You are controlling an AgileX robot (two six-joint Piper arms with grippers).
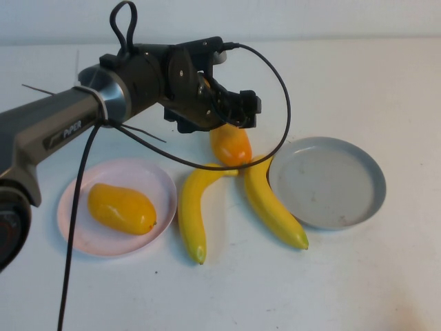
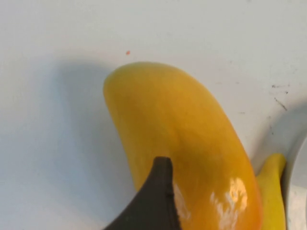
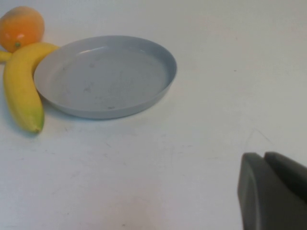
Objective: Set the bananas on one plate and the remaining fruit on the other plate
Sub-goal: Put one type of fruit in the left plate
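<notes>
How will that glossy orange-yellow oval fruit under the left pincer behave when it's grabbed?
The glossy orange-yellow oval fruit looks smooth and shiny, so it may slip between the open left pincer's fingers. Its rounded shape could roll on the white table. It seems rigid, probably holding shape.

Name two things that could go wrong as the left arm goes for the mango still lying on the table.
1. The mango is smooth and glossy, so it may slip from the open left gripper above it.
2. It lies against the stem ends of both bananas; a nudge could shift them, one toward the grey-blue plate.

The right gripper rests shut, away from the fruit.
</notes>
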